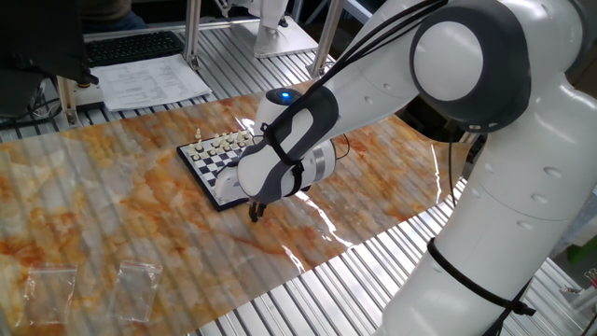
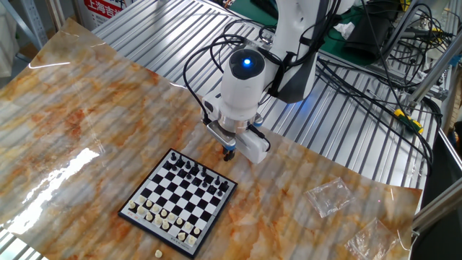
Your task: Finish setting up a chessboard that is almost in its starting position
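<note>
A lone cream piece (image 2: 158, 253) lies off the chessboard (image 2: 178, 201) near the table's (image 2: 86, 123) front edge, so at least that one seems left to place. The chessboard sits mid-table, cream pieces along its near edge and black along its far edge (rows look nearly full, though the pieces are too small to count). Beyond its far corner the gripper (image 2: 228, 152) hangs with fingers drawn together; whether it grasps anything I cannot tell.
</note>
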`<action>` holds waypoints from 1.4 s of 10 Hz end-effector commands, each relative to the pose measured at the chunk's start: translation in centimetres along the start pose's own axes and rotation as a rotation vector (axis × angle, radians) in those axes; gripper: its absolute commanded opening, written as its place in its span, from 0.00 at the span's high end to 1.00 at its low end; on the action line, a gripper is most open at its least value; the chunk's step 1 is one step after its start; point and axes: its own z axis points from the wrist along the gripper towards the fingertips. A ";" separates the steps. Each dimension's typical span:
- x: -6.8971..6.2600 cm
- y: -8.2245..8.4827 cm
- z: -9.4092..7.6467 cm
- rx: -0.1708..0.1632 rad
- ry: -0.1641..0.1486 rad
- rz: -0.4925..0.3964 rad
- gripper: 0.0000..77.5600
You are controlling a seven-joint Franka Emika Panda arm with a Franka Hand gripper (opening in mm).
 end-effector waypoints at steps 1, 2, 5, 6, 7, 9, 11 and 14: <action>-0.1 0.0 -0.1 0.000 -0.003 -0.002 0.98; -0.1 0.0 -0.1 0.000 -0.003 -0.002 0.98; 0.0 -0.1 -0.4 0.007 0.001 0.013 0.98; 0.0 -0.2 -0.7 0.009 0.004 0.019 0.98; 0.0 -0.2 -0.9 0.010 0.005 0.025 0.98; 0.0 -0.2 -1.0 0.011 0.004 0.046 0.98; -0.3 -0.4 -1.8 0.017 0.004 0.119 0.98; -0.8 -0.5 -2.5 0.015 -0.001 0.201 0.98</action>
